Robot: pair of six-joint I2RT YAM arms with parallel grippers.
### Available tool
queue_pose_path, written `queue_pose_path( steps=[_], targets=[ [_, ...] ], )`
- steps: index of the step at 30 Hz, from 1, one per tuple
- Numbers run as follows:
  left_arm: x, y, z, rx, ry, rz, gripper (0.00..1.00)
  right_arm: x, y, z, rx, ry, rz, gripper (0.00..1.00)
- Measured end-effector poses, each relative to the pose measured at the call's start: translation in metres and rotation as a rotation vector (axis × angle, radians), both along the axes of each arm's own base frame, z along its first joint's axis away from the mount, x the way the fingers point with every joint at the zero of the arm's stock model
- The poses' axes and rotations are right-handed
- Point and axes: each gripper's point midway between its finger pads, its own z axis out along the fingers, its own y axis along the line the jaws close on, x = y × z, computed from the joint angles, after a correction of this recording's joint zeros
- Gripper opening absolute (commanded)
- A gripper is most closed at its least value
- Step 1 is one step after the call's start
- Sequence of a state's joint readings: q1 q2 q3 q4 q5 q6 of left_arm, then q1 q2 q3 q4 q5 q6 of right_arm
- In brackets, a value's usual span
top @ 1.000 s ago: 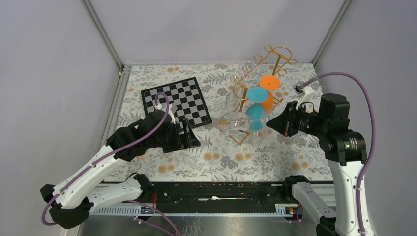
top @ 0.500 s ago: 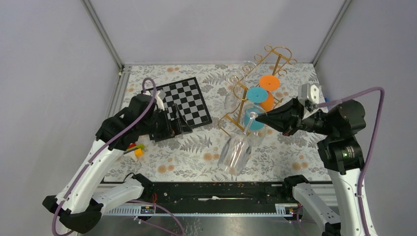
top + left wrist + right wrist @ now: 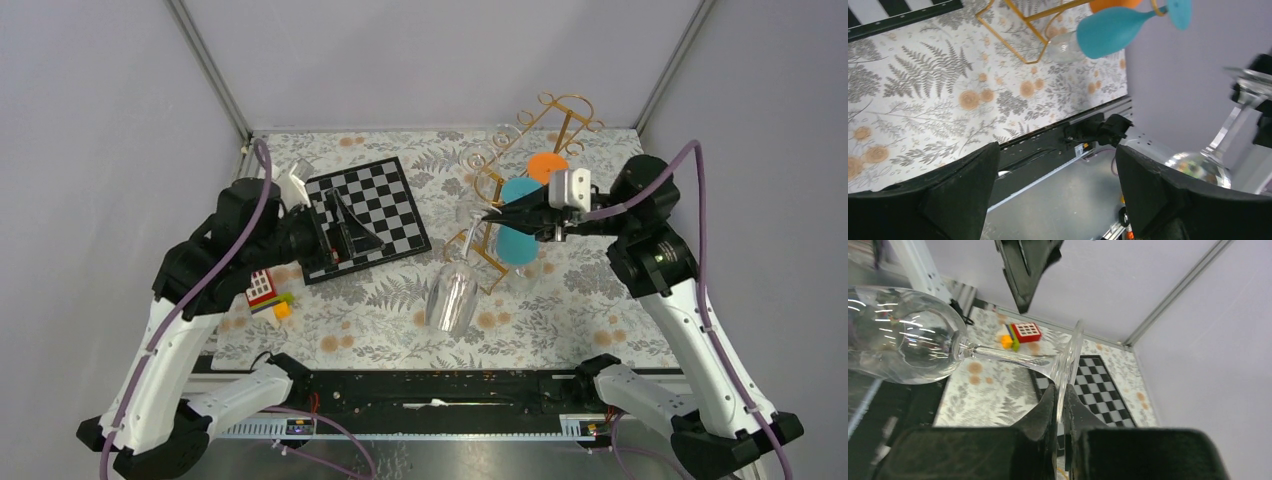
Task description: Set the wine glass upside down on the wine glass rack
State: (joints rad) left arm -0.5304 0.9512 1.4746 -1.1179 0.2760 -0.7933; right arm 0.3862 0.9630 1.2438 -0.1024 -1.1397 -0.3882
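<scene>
The counter is covered by a pale cloth printed with grey ferns and orange blossoms. Plain grey walls close it in on three sides, with bare metal posts rising at the two far corners. A black rail runs along the near edge.

A black-and-white chessboard lies flat at ten o'clock from the counter's middle. A small red-and-white toy block with coloured bits beside it sits near the left border, at eight o'clock.

The wine glass rack stands at one o'clock, toward the far right corner. A teal glass and an orange glass hang from it bowl down.

The wine glass is clear and held in the air off the rack, at seven o'clock from it. It is tilted, with the bowl low toward the near edge and the foot highest. The right tool is clenched on the rim of that foot, its fingers pressed on either face of the disc.

The left tool hangs above the chessboard's near side. Its fingers are spread wide with nothing between them.
</scene>
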Motion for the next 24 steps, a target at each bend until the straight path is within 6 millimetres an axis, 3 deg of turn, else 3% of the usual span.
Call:
queue_pose_path(
  steps=[6,14,20,24],
  targets=[
    [-0.008,-0.008,0.028,-0.129,-0.029,-0.011,0.89,0.013,0.009,-0.005,-0.063,-0.195,-0.081,0.00],
    [-0.019,-0.032,0.048,-0.360,0.003,-0.077,0.78,0.004,0.012,-0.014,-0.171,-0.489,-0.174,0.00],
    [-0.016,-0.051,0.055,-0.460,0.057,-0.126,0.75,-0.004,0.018,-0.038,-0.282,-0.682,-0.212,0.00],
    [-0.021,-0.075,0.060,-0.493,0.091,-0.197,0.72,-0.005,0.029,-0.060,-0.367,-0.762,-0.204,0.00]
  ],
)
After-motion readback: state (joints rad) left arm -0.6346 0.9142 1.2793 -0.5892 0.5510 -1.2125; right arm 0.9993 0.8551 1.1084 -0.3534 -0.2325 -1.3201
